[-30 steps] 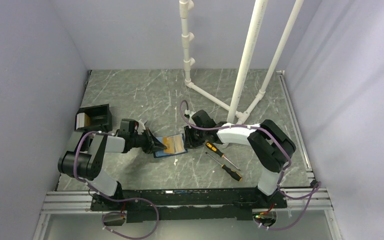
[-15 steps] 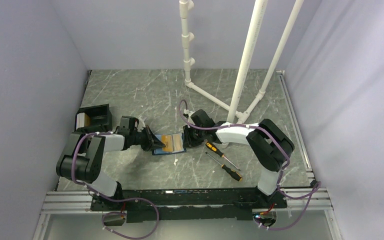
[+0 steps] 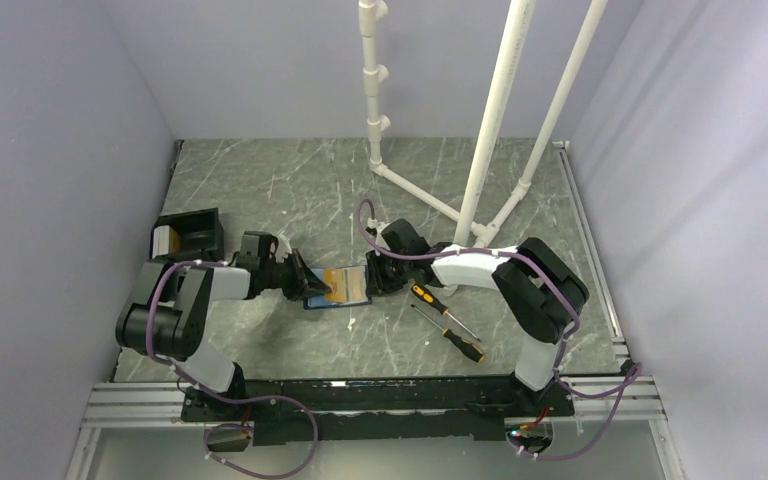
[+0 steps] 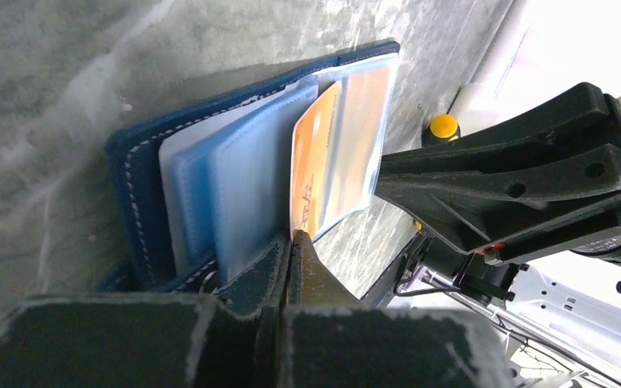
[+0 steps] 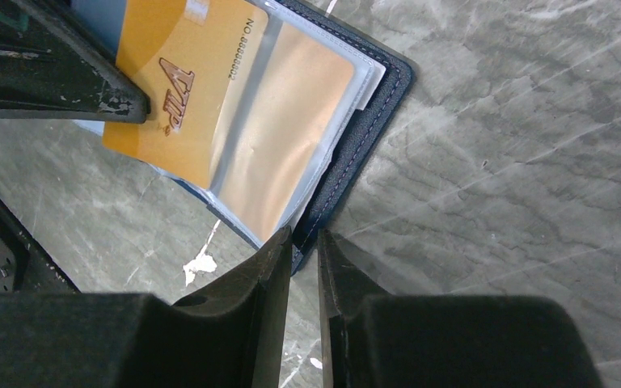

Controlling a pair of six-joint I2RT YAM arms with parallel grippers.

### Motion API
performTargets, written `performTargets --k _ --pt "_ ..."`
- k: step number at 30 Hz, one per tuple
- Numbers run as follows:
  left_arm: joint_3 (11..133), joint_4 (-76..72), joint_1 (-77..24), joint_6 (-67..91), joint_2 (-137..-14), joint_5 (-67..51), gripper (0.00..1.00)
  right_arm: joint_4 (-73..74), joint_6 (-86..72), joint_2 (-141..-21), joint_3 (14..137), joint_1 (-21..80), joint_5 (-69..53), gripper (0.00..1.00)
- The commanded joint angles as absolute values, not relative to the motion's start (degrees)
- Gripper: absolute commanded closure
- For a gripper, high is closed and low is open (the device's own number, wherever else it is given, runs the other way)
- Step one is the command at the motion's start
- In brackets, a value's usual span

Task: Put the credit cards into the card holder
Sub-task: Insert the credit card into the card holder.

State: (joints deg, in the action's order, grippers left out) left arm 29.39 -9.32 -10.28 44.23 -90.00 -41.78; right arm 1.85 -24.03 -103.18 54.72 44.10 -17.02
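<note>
The navy-blue card holder (image 3: 326,306) lies open on the table between my two arms. An orange credit card (image 3: 340,286) marked VIP sits partly inside one of its clear sleeves. My left gripper (image 3: 312,285) is shut on the card's outer edge, as the left wrist view (image 4: 293,236) shows; there the card (image 4: 311,178) stands on edge above the pale blue sleeves of the holder (image 4: 139,194). My right gripper (image 3: 373,281) is partly open at the holder's right edge. In the right wrist view its tips (image 5: 303,239) straddle the holder's navy rim (image 5: 376,113) beside the card (image 5: 182,89).
A black open-topped box (image 3: 188,235) stands at the left wall with something pale in it. Two orange-handled screwdrivers (image 3: 428,296) (image 3: 460,342) lie just right of the holder. A white pipe frame (image 3: 483,150) rises behind the right arm. Walls close in on three sides.
My left gripper has shifted slightly right toward the holder with the card in it. The right gripper and the holder have stayed put.
</note>
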Motion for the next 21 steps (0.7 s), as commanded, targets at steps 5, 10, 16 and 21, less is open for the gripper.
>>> performTargets --k 5,10,16,21 --pt "29.4 -15.0 -11.2 43.1 -93.6 -42.9 1.0 4.2 -22.8 -105.1 55.5 45.5 -16.8 0.79" --pt "30.0 -13.6 -13.5 40.3 -92.4 -41.2 1.0 4.4 -22.9 -105.0 55.9 45.4 -17.1 0.79" --pt "26.7 -15.9 -14.2 41.3 -87.7 -35.5 1.0 4.0 -23.3 -105.1 55.9 45.5 -17.8 0.78" --pt "28.1 -10.8 -14.2 38.1 -84.6 -32.0 1.0 3.9 -23.3 -105.1 55.4 45.5 -17.7 0.78"
